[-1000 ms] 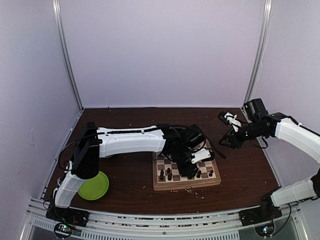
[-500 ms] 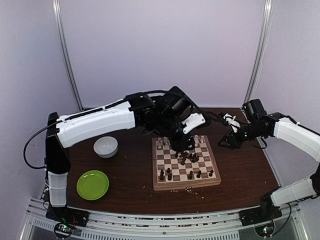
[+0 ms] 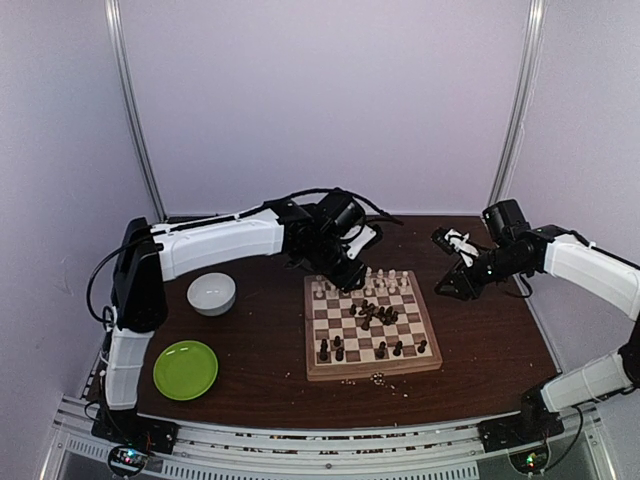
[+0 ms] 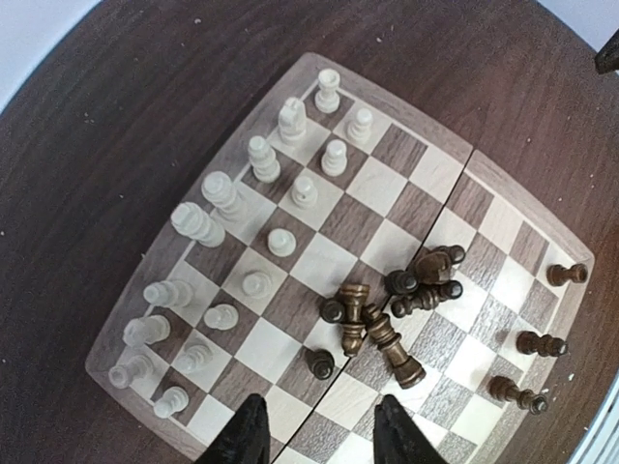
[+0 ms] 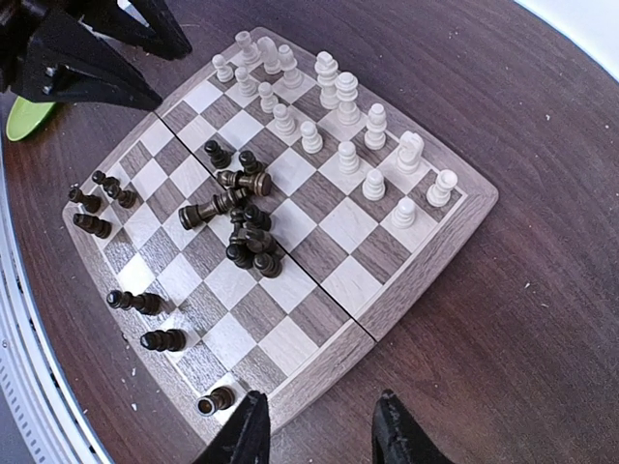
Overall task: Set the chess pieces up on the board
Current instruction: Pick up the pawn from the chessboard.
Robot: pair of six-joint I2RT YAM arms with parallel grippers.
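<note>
- The white bowl (image 3: 211, 293) and the green plate (image 3: 185, 369) are set on the table left of the board (image 5: 435, 249). The bowl could be clipped by the left arm, which is stretched above it, if that arm is lowered carelessly.
- The left gripper (image 4: 319, 435) is seen with its fingers apart and nothing between them, above the board's far-left corner. The upright cream pieces (image 4: 221, 192), ranked closely there, could be toppled by a low pass.
- The dark pieces (image 4: 392, 343) are heaped touching one another at mid-board, many on their sides. Two could be pinched at once, or a neighbour rolled off the board. A piece gripped sideways could be set down tilted.
- The right gripper (image 5: 314, 430), also parted and empty, is held off the board's right edge. If the heap is approached by both arms together, a collision could result.
</note>
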